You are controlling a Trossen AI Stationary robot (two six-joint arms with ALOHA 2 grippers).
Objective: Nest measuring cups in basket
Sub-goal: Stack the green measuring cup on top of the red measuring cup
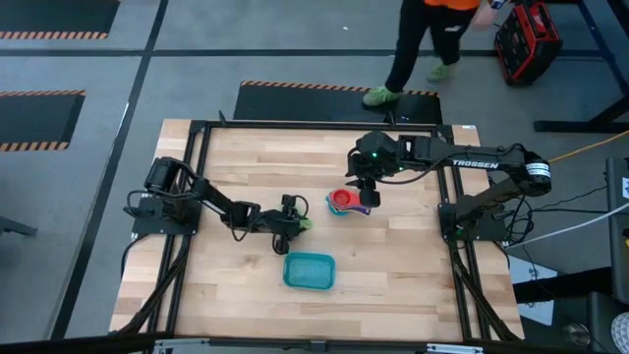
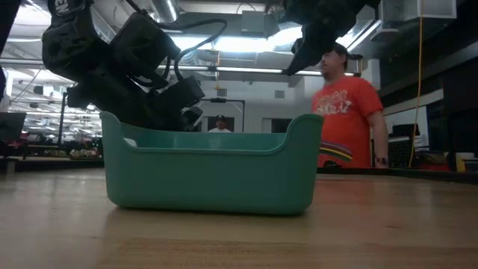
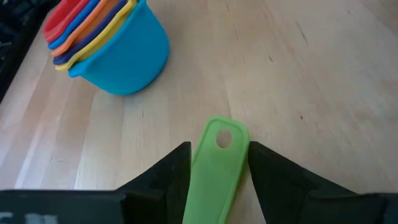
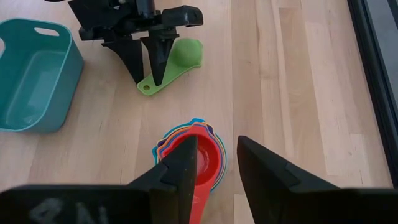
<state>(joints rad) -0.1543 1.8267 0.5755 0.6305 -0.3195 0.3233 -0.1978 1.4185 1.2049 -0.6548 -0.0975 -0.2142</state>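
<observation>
A green measuring cup (image 4: 185,52) lies on the table on its bowl, and its flat handle (image 3: 217,163) runs between the fingers of my left gripper (image 1: 292,222), which is closing on it. A nested stack of measuring cups (image 1: 343,204), light blue outermost and red innermost, stands on the table just beyond the green one (image 3: 107,45). My right gripper (image 4: 217,149) hangs open above that stack (image 4: 193,152) without touching it. The teal basket (image 1: 309,258) stands nearer the table's front edge. My left gripper is closing its fingers on the two long edges of the green cup's handle, short of the holed free end (image 3: 222,138). The fingers slant down from the table's left and lie along the handle. The cup rests on the table.
The basket (image 2: 209,175) fills the foreground of the low view, and both arms show behind it. A person in an orange shirt (image 2: 345,112) stands beyond the table's far edge. Bare wood lies to the right of the stack and around the basket.
</observation>
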